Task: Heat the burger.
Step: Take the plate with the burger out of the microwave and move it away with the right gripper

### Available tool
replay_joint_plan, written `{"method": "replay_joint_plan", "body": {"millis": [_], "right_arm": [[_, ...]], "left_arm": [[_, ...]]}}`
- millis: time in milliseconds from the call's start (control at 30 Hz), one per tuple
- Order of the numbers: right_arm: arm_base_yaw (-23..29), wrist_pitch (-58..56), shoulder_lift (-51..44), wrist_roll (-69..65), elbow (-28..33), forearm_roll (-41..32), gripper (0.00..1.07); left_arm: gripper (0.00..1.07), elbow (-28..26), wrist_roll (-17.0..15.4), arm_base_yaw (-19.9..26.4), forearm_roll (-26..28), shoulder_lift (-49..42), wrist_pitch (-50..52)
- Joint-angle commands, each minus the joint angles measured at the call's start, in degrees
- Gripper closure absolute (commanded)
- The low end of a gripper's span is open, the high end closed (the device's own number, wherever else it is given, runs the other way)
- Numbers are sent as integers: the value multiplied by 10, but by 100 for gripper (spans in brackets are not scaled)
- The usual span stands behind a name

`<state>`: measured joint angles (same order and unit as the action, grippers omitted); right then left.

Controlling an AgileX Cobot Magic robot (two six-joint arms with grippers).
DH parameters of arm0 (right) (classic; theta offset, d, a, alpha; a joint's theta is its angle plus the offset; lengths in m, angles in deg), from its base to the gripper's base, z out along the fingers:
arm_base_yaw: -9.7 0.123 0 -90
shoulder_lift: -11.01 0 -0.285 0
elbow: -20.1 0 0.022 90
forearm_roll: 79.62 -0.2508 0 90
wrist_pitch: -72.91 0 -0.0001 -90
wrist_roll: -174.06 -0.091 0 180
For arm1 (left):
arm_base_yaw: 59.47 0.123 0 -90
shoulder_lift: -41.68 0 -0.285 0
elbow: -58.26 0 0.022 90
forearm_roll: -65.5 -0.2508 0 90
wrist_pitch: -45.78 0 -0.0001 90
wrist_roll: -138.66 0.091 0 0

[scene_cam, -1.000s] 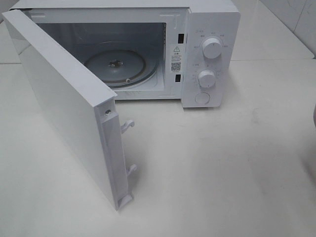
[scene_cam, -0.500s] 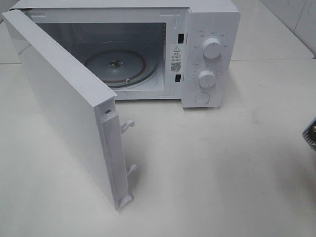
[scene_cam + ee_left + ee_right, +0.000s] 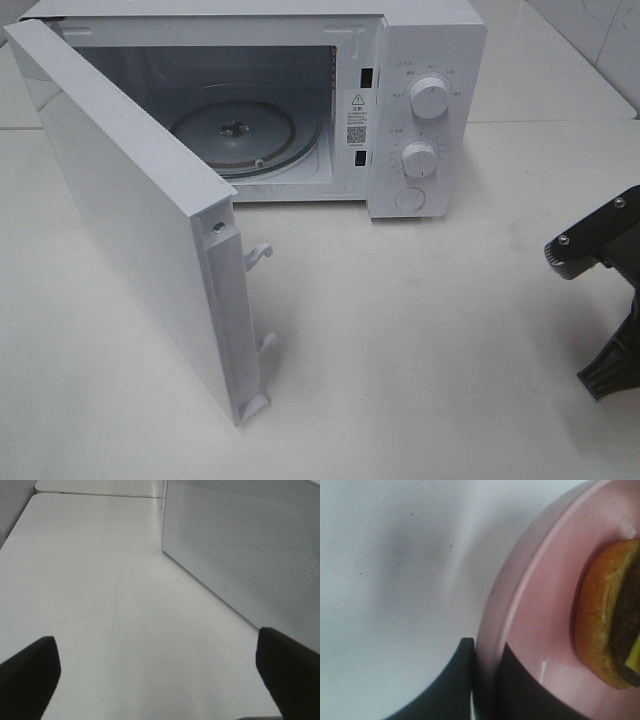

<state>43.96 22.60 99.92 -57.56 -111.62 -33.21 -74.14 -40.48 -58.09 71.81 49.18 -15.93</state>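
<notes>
In the right wrist view the burger (image 3: 605, 625) lies on a pink round plate (image 3: 540, 610); only its golden-brown bun, dark patty edge and a bit of yellow cheese show. My right gripper (image 3: 486, 652) is shut on the plate's rim, one black finger on each side of it. In the exterior high view only black parts of the right arm (image 3: 603, 245) show at the right edge; plate and burger are out of frame there. My left gripper (image 3: 159, 680) hangs open over bare table beside the microwave door (image 3: 250, 545), holding nothing.
The white microwave (image 3: 425, 60) stands at the back with its door (image 3: 130, 210) swung wide open toward the front left. Its glass turntable (image 3: 235, 135) is bare. Two knobs and a button sit on its right panel.
The right arm has come into the exterior high view from the right edge, moving left. The microwave and its door have not moved.
</notes>
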Motion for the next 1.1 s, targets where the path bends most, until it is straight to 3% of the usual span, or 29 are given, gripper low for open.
{"method": "replay_joint_plan", "body": {"millis": [33, 533, 833, 1100], "right_arm": [[-1, -11, 48, -46, -10, 41, 106], [-1, 44, 215, -241, -22, 105, 101], [-1, 44, 223, -249, -22, 111, 97], [-1, 44, 214, -236, -22, 107, 86]], "left_arm": [[6, 1, 1, 1, 1, -3, 4], [6, 1, 1, 1, 1, -3, 4], [6, 1, 1, 1, 1, -3, 4], [6, 1, 1, 1, 1, -3, 4]]}}
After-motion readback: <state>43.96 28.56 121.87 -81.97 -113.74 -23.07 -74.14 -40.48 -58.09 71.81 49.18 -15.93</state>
